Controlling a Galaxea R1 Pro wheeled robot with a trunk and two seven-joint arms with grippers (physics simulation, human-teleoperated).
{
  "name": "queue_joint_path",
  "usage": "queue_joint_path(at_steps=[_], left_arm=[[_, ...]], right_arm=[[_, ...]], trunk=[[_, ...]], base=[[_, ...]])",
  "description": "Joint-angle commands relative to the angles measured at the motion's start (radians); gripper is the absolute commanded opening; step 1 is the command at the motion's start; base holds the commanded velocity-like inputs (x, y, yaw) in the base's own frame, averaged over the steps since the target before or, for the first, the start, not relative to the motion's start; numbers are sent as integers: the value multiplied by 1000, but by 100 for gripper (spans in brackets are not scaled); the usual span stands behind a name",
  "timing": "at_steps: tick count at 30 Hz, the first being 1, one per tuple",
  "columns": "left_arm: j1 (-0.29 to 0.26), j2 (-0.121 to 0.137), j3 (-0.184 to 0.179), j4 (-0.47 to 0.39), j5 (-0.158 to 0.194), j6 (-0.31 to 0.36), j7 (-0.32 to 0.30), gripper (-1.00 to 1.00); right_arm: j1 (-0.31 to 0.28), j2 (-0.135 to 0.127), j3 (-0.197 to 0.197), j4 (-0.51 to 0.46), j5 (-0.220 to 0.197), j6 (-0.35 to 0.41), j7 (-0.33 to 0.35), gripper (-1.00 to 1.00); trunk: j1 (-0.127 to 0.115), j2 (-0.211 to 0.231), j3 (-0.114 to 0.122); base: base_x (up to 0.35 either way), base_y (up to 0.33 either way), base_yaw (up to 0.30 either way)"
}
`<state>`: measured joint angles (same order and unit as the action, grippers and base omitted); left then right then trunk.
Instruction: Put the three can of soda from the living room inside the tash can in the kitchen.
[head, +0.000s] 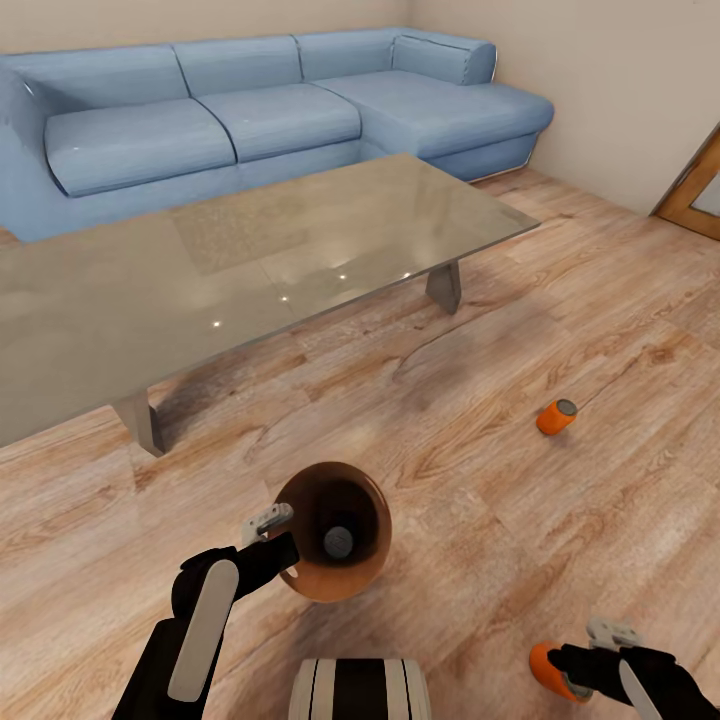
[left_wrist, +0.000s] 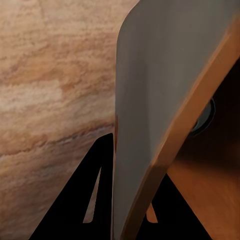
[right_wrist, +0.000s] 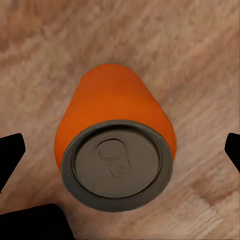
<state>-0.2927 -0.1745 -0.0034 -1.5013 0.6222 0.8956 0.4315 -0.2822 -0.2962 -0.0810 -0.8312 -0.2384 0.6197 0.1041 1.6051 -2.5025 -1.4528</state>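
Head view, living room, wood plank floor (head: 480, 560).

Item one: tash can (head: 335, 530), coppery-brown, tilted so its dark mouth faces up toward the camera; a grey can top (head: 338, 542) shows inside it. Left gripper (head: 275, 540) is pinched on its near rim, one finger inside and one outside the wall, as the left wrist view confirms (left_wrist: 150, 150).

Item two: soda can (head: 556, 416), orange, standing upright on the floor, long axis vertical, grey top facing up. Well apart from both grippers.

Item three: second soda can (head: 548, 670), beside the right gripper (head: 575, 678). Right wrist view shows it (right_wrist: 117, 150) between the spread fingers (right_wrist: 10, 150), not touched, grey top toward the camera, long axis running away along the fingers.

Background: grey glass-topped bench (head: 230, 270), blue sofa (head: 250, 110) behind it.
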Motion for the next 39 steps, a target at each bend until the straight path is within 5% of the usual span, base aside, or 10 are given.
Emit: queue_joint_path(at_steps=[1,35,36,39], left_arm=[[0,0,-1,0,19,-7,4,-100],[0,0,-1,0,19,-6,5,-100],[0,0,-1,0,19,-6,5,-100],[0,0,-1,0,19,-6,5,-100]], right_arm=[[0,1,6,12,0,-16,0,100],[-24,10,17,97,0,-67,3,100],[-24,9,17,97,0,-67,3,-100],[-25,10,17,98,0,-67,3,-100]], trunk=[[0,0,0],[0,0,0],[0,0,0],[0,0,0]], base=[[0,0,0],[0,0,0],[0,0,0],[0,0,0]])
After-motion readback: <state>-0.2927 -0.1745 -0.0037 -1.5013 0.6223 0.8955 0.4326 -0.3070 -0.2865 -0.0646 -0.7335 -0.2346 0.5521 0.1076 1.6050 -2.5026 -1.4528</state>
